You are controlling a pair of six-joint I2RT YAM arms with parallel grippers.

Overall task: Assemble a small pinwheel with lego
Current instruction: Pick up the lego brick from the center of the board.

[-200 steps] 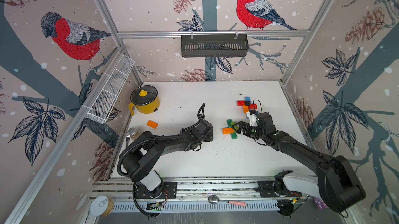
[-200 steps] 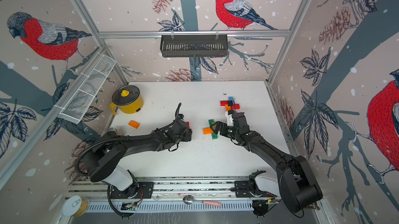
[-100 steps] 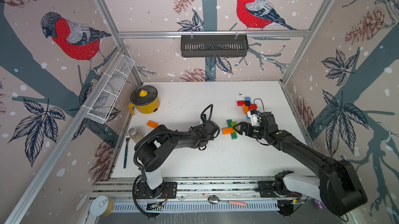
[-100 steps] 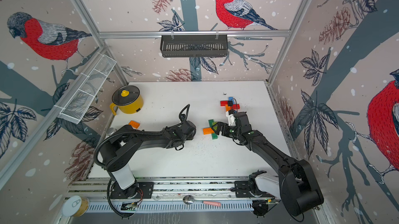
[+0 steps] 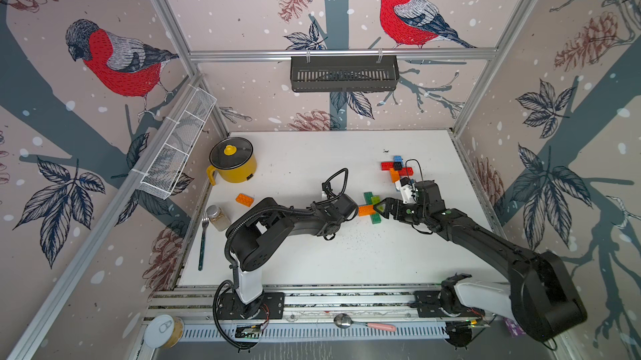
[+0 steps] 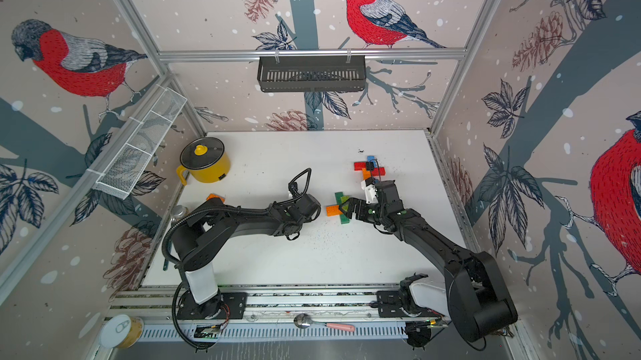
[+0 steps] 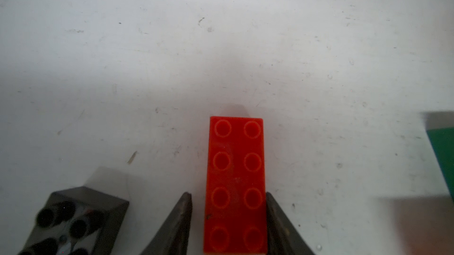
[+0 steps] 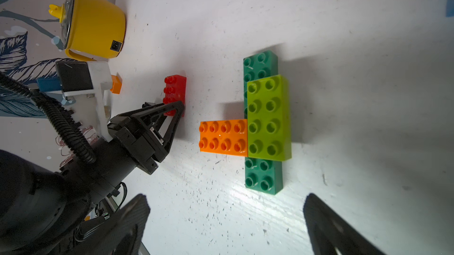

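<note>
Top views hid the red brick (image 7: pixel 235 182) beneath my left gripper (image 7: pixel 228 193) | its fingers (image 7: pixel 181 217) stood narrow, flanking it on the table (image 7: pixel 221 44), grip unclear | right gripper (image 8: pixel 226 196) gaped wide, partly out of frame.

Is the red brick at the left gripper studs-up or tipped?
Studs-up: the red brick lies flat on the table, eight studs facing the left wrist camera.

Red brick (image 7: pixel 235 185), orange brick (image 8: pixel 223 137), lime brick (image 8: pixel 269 118), dark-green brick (image 8: pixel 262 177) — yellow pot (image 8: pixel 95 25).
</note>
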